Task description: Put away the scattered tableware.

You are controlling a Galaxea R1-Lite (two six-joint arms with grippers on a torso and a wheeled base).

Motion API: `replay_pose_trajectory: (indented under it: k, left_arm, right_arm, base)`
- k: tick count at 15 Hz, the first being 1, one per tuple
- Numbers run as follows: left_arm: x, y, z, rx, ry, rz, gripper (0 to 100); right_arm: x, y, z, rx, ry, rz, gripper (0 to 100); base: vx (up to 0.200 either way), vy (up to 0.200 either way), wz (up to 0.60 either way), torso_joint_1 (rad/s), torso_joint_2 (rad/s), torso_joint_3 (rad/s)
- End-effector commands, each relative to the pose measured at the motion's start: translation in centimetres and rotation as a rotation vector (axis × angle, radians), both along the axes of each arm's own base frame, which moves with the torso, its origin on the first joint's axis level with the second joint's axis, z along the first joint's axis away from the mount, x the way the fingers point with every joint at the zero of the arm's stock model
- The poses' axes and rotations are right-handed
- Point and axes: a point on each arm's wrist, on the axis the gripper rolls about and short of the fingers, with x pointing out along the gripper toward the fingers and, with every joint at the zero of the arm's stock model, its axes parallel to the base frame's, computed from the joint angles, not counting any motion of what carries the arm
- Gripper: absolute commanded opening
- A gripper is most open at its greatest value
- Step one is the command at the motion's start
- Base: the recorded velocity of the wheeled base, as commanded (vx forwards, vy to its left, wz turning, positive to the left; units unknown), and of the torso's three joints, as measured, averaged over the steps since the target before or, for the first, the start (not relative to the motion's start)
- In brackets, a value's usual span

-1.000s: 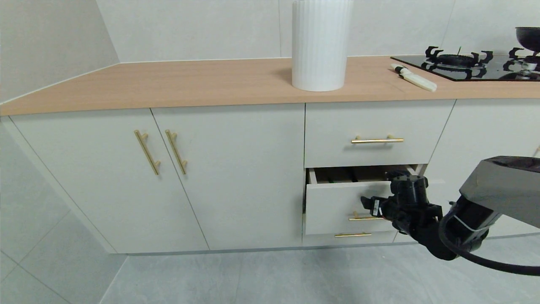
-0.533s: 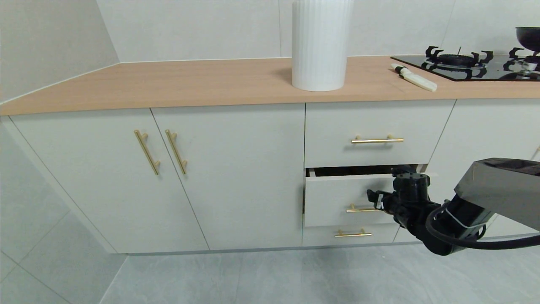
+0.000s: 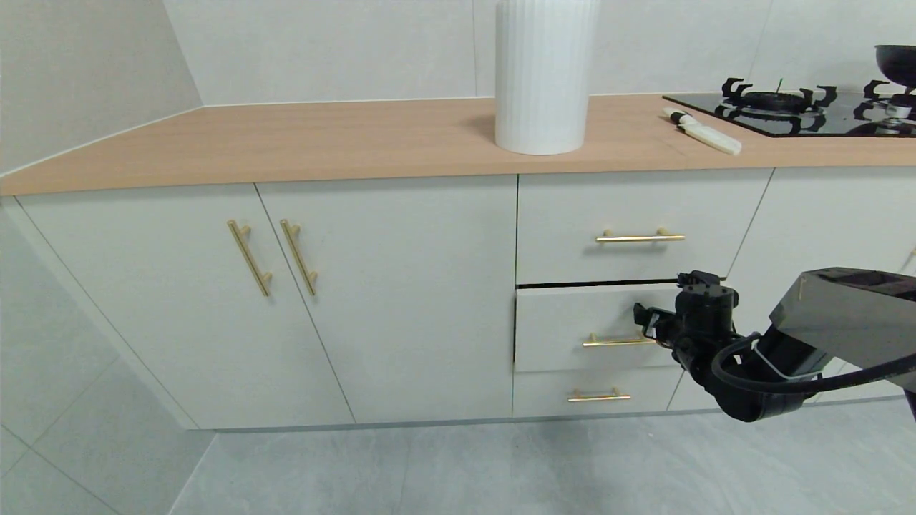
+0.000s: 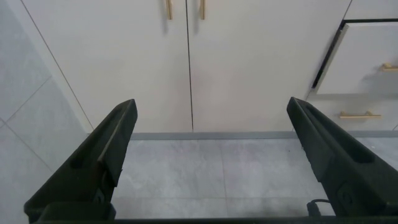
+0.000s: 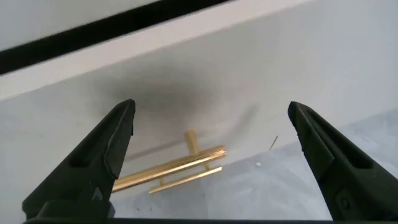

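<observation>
The middle drawer (image 3: 572, 322) of the white cabinet stands almost shut, with a thin dark gap along its top edge. My right gripper (image 3: 647, 322) is open right in front of it, at the right end of its gold handle (image 3: 615, 342). In the right wrist view the drawer front (image 5: 249, 74) lies close ahead of the open right gripper (image 5: 211, 109), and the handle (image 5: 174, 169) sits between the fingers without being gripped. A white-handled knife (image 3: 700, 130) lies on the wooden counter beside the stove. My left gripper (image 4: 211, 106) hangs open over the floor, empty.
A tall white ribbed container (image 3: 542, 75) stands on the counter (image 3: 322, 143). A black gas stove (image 3: 794, 111) with a dark pan (image 3: 896, 63) is at the far right. The top drawer (image 3: 637, 225), bottom drawer (image 3: 597, 395) and double doors (image 3: 272, 286) are shut. Grey floor tiles lie below.
The middle drawer has slid from partly open to almost shut. My right gripper moved with it toward the cabinet, staying at the handle.
</observation>
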Motion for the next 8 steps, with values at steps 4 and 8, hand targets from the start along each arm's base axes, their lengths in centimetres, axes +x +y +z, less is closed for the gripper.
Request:
replay_pose_trajectory:
  k: [4,8]
  left_arm:
    - [0.0,0.0,0.0,0.000,0.001,0.000,100]
    - [0.0,0.0,0.0,0.000,0.001,0.000,100]
  right_arm:
    - [1.0,-0.3,-0.4,0.002,-0.018,-0.022,100]
    - [2.1,-1.4,-0.7,0.002,-0.048,-0.061,100]
  base:
    - [0.000,0.000,0.00,0.000,0.00,0.000]
    - [0.000,0.000,0.00,0.000,0.00,0.000]
